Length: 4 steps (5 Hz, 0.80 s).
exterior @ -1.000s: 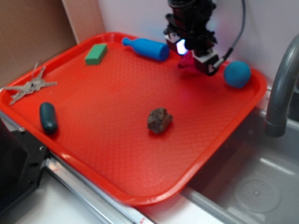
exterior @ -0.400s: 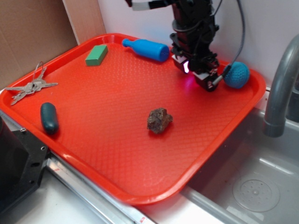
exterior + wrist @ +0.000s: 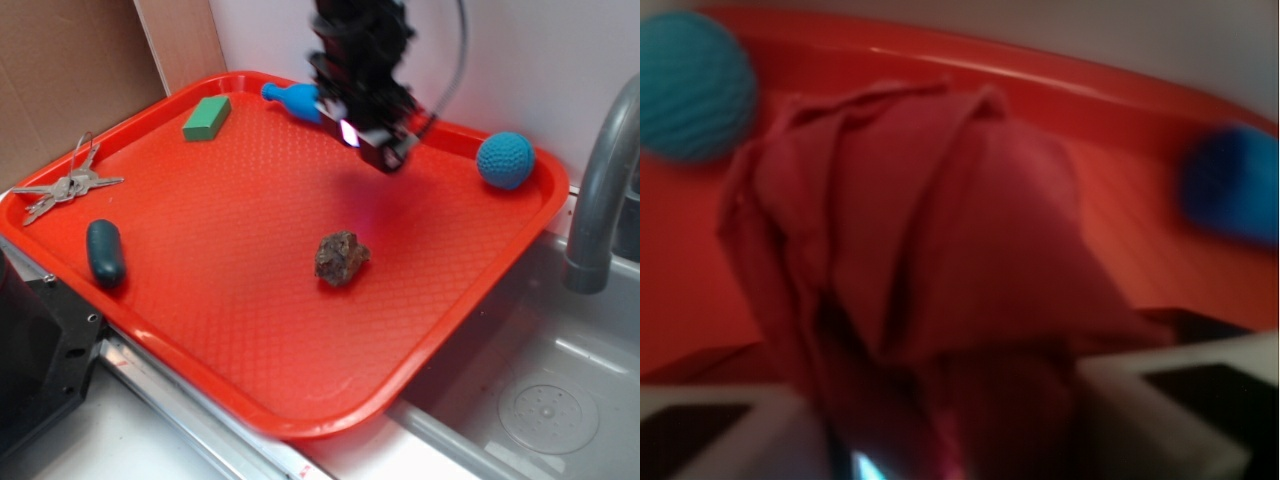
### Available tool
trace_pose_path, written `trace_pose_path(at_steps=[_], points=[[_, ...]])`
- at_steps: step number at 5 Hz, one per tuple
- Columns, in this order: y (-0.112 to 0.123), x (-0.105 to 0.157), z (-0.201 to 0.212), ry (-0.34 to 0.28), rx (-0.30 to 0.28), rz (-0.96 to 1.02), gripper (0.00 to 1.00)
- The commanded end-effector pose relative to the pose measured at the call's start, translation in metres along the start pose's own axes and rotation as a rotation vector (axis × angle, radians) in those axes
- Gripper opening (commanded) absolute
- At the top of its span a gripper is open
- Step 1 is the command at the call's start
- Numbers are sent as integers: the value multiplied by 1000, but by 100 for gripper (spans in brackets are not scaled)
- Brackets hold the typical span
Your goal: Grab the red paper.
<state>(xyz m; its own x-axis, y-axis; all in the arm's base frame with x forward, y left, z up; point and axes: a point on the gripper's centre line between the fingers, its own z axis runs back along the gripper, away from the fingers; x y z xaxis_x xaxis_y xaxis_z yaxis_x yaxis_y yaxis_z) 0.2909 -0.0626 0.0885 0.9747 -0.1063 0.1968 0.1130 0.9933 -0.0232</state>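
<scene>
Tool (image 3: 372, 140) clamped on the red paper (image 3: 910, 260), raised above the tray (image 3: 250, 300) at upper centre of frame. Grab judged complete; only holding secure remains.

1. The red paper (image 3: 910, 270) is matt, with creased, wrinkly folds.
2. The tray (image 3: 250, 330) looks like plastic: a fine pebbled floor and a smooth, glossy rim.
3. The ball (image 3: 505, 160), near the tray's far corner, has a knitted, yarn-like surface.
4. The rock (image 3: 341, 257), mid-tray, is rough and dull.
5. The keys (image 3: 62, 185) are shiny metal.
6. The green block (image 3: 206, 117) is matt, sponge-like.
7. The tap (image 3: 600, 190) beside the tray is smooth grey.
</scene>
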Motion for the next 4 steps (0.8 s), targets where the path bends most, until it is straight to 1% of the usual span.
trace_pose_path(at_steps=[1, 2, 3, 4], points=[[28, -52, 126, 189, -116, 238, 0], [43, -82, 155, 162, -146, 281, 0], [43, -91, 159, 121, -89, 300, 0], [40, -82, 144, 142, -44, 289, 0]])
